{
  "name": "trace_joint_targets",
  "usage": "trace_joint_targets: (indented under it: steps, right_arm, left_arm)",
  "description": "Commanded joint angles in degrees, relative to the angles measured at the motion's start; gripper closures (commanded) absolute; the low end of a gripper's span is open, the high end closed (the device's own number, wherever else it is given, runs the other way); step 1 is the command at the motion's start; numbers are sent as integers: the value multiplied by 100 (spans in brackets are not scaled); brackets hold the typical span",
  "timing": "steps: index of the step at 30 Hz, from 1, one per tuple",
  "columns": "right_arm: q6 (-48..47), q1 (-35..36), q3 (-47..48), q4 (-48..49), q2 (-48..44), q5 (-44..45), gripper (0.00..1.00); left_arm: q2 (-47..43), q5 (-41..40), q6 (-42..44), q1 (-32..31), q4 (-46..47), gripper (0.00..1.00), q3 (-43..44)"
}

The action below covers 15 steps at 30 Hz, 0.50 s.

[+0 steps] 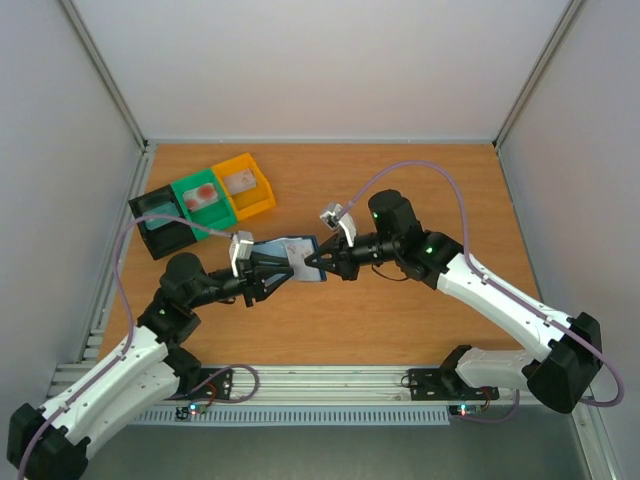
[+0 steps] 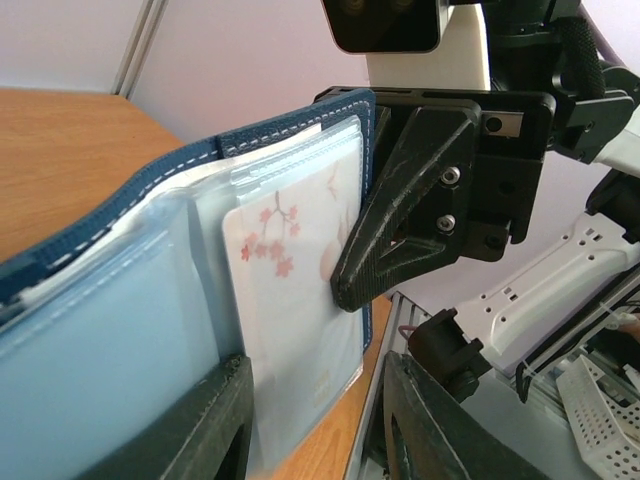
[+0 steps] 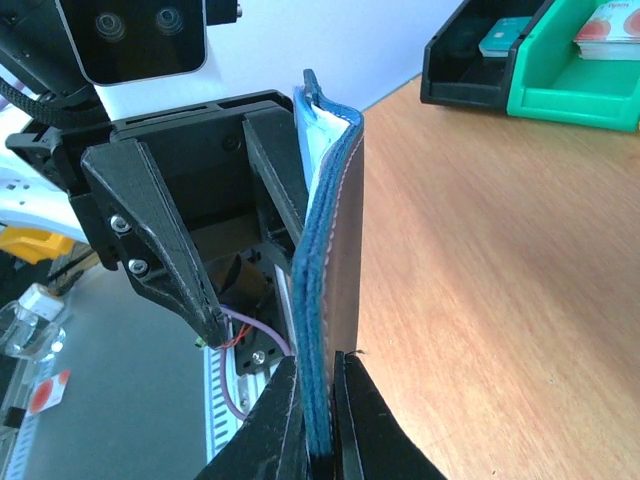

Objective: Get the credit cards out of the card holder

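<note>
Black fingers (image 2: 205,425) of the left pincer (image 2: 315,425) stand apart around the near end of a pale plastic card with pink blossom marks (image 2: 290,290), gripping nothing, seemingly lined up to pull it. That card sits in a clear pocket of the navy-blue bifold card holder (image 2: 290,135), held unfolded above the wooden tabletop (image 1: 400,190). The right pincer (image 3: 318,400) is clamped on its far flap as an anchor. The holder's long axis runs from 1 pincer to the other; the card's end points at the left arm.
</note>
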Motion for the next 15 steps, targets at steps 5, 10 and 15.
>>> trace_joint_targets:
  steps: [5,10,15]
  right_arm:
    - [20,51,59,382,227,70,99]
    - [-97,54,238,203,264,1,99]
    - [-164,40,435,45,364,-147,99]
  left_arm:
    - [-193,599,112,-192,980,79,401]
    - [-263,449,74,-192,1042,100,278]
    - [-451,305,136,-183,1164,100,136]
